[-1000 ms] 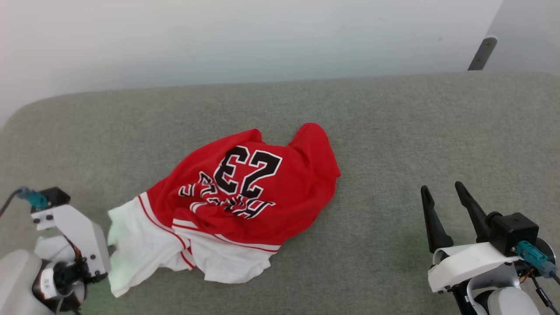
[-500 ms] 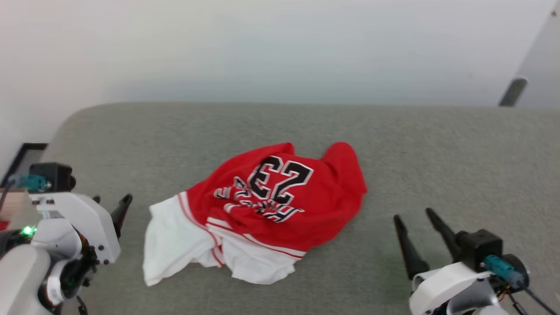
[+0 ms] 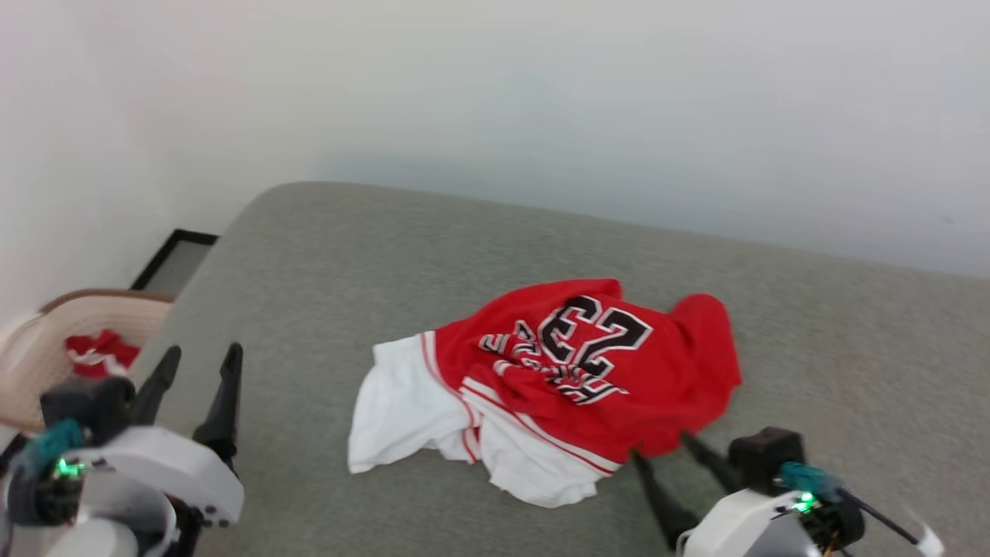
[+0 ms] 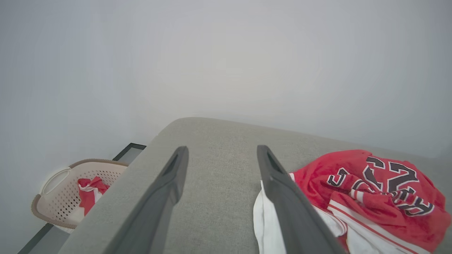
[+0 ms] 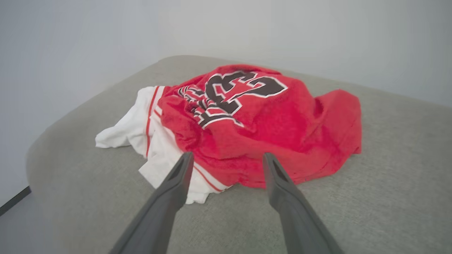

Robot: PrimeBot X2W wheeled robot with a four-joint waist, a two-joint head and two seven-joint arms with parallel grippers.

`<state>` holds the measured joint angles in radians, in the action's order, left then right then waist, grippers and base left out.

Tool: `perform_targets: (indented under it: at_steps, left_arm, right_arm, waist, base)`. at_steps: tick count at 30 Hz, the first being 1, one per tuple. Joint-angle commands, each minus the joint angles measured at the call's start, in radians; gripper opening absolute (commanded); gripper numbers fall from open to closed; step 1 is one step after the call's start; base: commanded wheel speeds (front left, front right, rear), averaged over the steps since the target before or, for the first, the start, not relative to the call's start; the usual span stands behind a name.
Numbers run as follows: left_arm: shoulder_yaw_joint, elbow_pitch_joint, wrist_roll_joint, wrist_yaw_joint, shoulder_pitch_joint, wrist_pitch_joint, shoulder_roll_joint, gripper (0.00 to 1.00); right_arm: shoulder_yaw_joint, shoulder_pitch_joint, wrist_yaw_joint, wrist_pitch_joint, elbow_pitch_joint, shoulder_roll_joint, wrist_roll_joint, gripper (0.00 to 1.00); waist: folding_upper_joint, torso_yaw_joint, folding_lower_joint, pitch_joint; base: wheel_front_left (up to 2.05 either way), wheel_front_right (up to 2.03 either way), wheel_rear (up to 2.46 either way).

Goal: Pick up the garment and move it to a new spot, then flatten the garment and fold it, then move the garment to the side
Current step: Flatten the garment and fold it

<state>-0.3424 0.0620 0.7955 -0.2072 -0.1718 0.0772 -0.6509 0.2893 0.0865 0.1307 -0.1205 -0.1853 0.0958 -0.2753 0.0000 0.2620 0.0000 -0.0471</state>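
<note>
The garment is a red jersey with white sleeves and a black "23". It lies crumpled in a heap on the grey cushioned surface. Left of the garment my left gripper stands open and empty, apart from the white sleeve. In the left wrist view its fingers frame bare cushion, with the garment to their right. My right gripper is open, its tips close to the garment's near red hem. The right wrist view shows this gripper pointing at the garment's near edge.
A beige perforated basket with red cloth inside stands on the floor beyond the cushion's left end, seen too as the basket in the left wrist view. A pale wall runs behind. Bare cushion stretches left and right of the heap.
The head view has swung left, bringing the basket in. My left gripper has come away from the garment's white edge and stands open. The right gripper now sits nearer the red hem.
</note>
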Motion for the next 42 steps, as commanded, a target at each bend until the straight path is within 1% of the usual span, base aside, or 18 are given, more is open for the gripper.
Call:
perform_targets:
  at_steps: [1, 2, 5, 8, 11, 12, 13, 17, 22, 27, 28, 29, 30, 38, 42]
  left_arm:
    - [0.003, -0.003, -0.006, -0.007, 0.024, 0.024, 0.011, 1.0]
    - [0.005, -0.001, -0.004, -0.012, 0.035, 0.038, 0.017, 1.0]
    - [0.006, 0.007, 0.002, -0.009, 0.055, 0.063, 0.034, 1.0]
    - [0.001, 0.013, 0.008, -0.009, 0.069, 0.074, 0.045, 1.0]
    - [-0.002, 0.02, 0.011, -0.006, 0.07, 0.09, 0.06, 1.0]
    - [-0.002, 0.02, 0.011, -0.006, 0.07, 0.09, 0.06, 1.0]
    - [-0.006, 0.026, 0.006, -0.003, 0.063, 0.103, 0.07, 1.0]
    - [-0.008, 0.032, -0.003, -0.006, 0.053, 0.121, 0.085, 1.0]
    - [-0.016, 0.052, -0.011, 0.007, 0.043, 0.148, 0.115, 1.0]
    - [-0.014, 0.078, -0.017, 0.021, 0.034, 0.167, 0.142, 1.0]
    - [-0.012, 0.082, -0.017, 0.024, 0.033, 0.171, 0.146, 1.0]
    - [-0.01, 0.086, -0.017, 0.028, 0.033, 0.172, 0.151, 1.0]
    - [-0.007, 0.09, -0.015, 0.031, 0.033, 0.174, 0.156, 1.0]
    - [0.027, 0.105, -0.017, 0.05, 0.048, 0.184, 0.171, 1.0]
    - [0.047, 0.102, -0.027, 0.05, 0.062, 0.186, 0.172, 1.0]
  right_arm:
    - [0.023, -0.004, 0.0, -0.036, -0.002, 0.01, -0.02, 1.0]
    - [0.04, 0.002, 0.0, -0.064, -0.001, 0.017, -0.03, 1.0]
    - [0.079, 0.017, 0.0, -0.148, -0.001, 0.034, -0.059, 1.0]
    - [0.108, 0.037, 0.0, -0.208, 0.001, 0.05, -0.07, 1.0]
    - [0.127, 0.06, 0.0, -0.26, -0.007, 0.062, -0.067, 1.0]
    - [0.127, 0.06, 0.0, -0.26, -0.007, 0.062, -0.067, 1.0]
    - [0.14, 0.083, 0.0, -0.285, -0.013, 0.074, -0.049, 1.0]
    - [0.154, 0.11, 0.0, -0.315, -0.038, 0.079, -0.03, 1.0]
    - [0.181, 0.16, 0.0, -0.343, -0.096, 0.081, 0.008, 1.0]
    - [0.203, 0.202, 0.0, -0.343, -0.173, 0.087, 0.031, 1.0]
    - [0.207, 0.21, 0.0, -0.339, -0.189, 0.088, 0.038, 0.82]
    - [0.214, 0.219, 0.0, -0.331, -0.2, 0.089, 0.044, 0.23]
    - [0.219, 0.226, 0.0, -0.322, -0.211, 0.088, 0.042, 0.0]
    - [0.239, 0.275, 0.0, -0.273, -0.245, 0.1, 0.006, 0.0]
    - [0.234, 0.297, 0.0, -0.264, -0.224, 0.108, -0.009, 0.0]
  waist:
    - [0.0, 0.057, 0.0, -0.022]
    - [0.0, 0.065, 0.0, -0.022]
    - [0.0, 0.091, 0.0, -0.022]
    - [0.0, 0.114, 0.0, -0.017]
    - [0.0, 0.134, 0.0, -0.003]
    - [0.0, 0.134, 0.0, -0.003]
    - [0.0, 0.148, 0.0, 0.012]
    - [0.0, 0.166, 0.0, 0.035]
    - [0.0, 0.186, 0.0, 0.07]
    - [0.0, 0.194, 0.0, 0.088]
    - [0.0, 0.194, 0.0, 0.09]
    - [0.0, 0.194, 0.0, 0.092]
    - [0.0, 0.193, 0.0, 0.093]
    - [0.0, 0.169, 0.0, 0.091]
    - [0.0, 0.147, 0.0, 0.084]
  base:
    - [0.0, 0.0, 0.0]
    - [0.0, 0.0, 0.0]
    - [0.0, 0.0, 0.0]
    - [0.0, 0.0, 0.0]
    - [0.0, 0.0, 0.0]
    - [0.0, 0.0, 0.0]
    - [0.0, 0.0, 0.0]
    - [0.0, 0.0, 0.0]
    - [0.0, 0.0, 0.0]
    - [0.0, 0.0, 0.0]
    - [0.0, 0.0, 0.0]
    - [0.0, 0.0, 0.0]
    - [0.0, 0.0, 0.0]
    - [0.0, 0.0, 0.0]
    - [0.0, 0.0, 0.0]
